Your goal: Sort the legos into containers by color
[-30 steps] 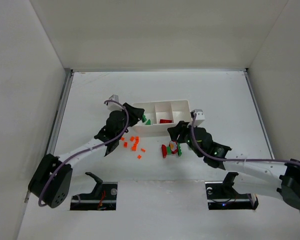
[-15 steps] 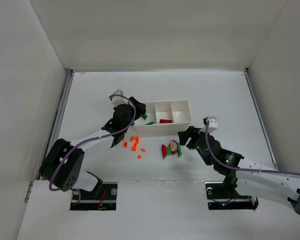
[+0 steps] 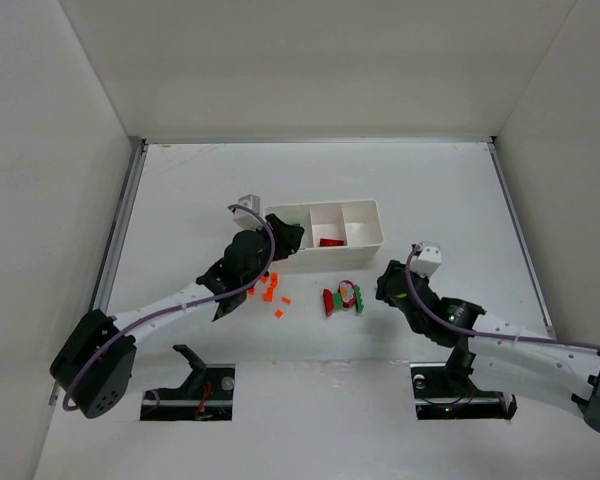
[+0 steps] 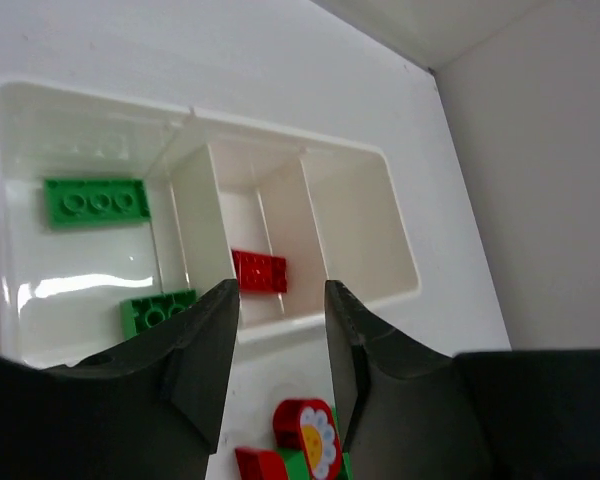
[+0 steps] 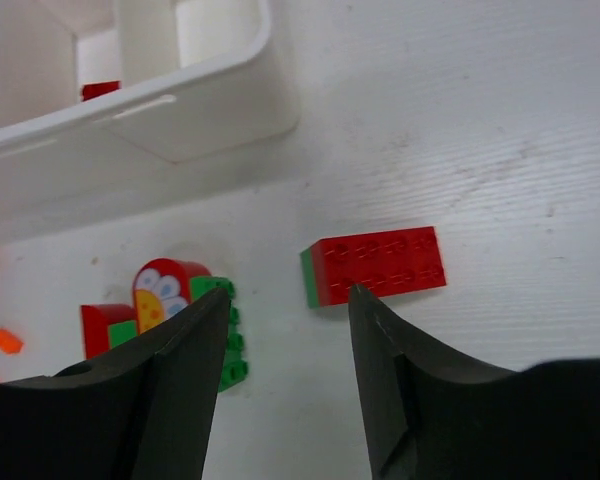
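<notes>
The white tray [image 3: 365,240] has three compartments. In the left wrist view its left compartment [image 4: 40,300] holds two green bricks [image 4: 95,200], and the middle one holds a red brick [image 4: 259,271]. My left gripper [image 4: 280,335] is open and empty, above the tray's front wall [image 3: 288,240]. A red flower piece [image 4: 308,435] with red and green bricks [image 3: 342,298] lies in front of the tray. Small orange bits [image 3: 271,290] lie to its left. My right gripper [image 5: 288,310] is open and empty, just short of a red-on-green brick [image 5: 377,265], right of the cluster [image 3: 385,284].
The tray's right compartment [image 4: 355,225] looks empty. White walls close the table on the left, right and back. Two black stands [image 3: 190,365] sit at the near edge beside the arm bases.
My left gripper has drawn back from the tray's left compartment to above its front wall. My right gripper has pulled away from the red and green cluster to the right.
</notes>
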`<state>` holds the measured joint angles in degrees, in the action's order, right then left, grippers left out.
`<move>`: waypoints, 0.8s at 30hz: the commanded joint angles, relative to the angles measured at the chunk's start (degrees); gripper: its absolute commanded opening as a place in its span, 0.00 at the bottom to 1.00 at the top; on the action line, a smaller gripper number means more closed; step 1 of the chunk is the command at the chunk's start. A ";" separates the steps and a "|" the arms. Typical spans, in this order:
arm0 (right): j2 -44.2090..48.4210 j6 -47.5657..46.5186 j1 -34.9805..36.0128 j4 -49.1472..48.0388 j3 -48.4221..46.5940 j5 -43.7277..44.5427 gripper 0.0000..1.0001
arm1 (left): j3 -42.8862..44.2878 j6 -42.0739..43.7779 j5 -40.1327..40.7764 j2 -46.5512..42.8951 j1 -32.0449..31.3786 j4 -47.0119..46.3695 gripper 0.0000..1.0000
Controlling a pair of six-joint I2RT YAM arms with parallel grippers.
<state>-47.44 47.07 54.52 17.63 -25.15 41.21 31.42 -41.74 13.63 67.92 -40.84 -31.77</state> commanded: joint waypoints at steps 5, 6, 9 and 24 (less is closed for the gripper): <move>-6.95 4.26 -3.76 6.81 -5.26 4.06 0.79 | -3.99 2.10 -0.27 -6.22 -8.59 2.15 0.37; -8.18 4.26 -4.29 6.37 -5.52 3.62 0.81 | -4.26 2.18 -0.18 -6.40 -9.38 1.98 0.37; -11.17 3.82 -5.35 4.35 -5.97 1.34 0.87 | -5.14 2.19 -0.18 -6.48 -10.62 1.10 0.38; -11.89 1.45 -18.87 -5.84 -2.45 -15.01 0.94 | -9.80 1.22 -1.32 -12.20 -10.18 -0.49 0.39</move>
<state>-60.69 49.28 38.00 17.50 -28.47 32.23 22.22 -40.80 12.62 57.60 -51.57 -29.45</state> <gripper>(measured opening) 0.945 0.386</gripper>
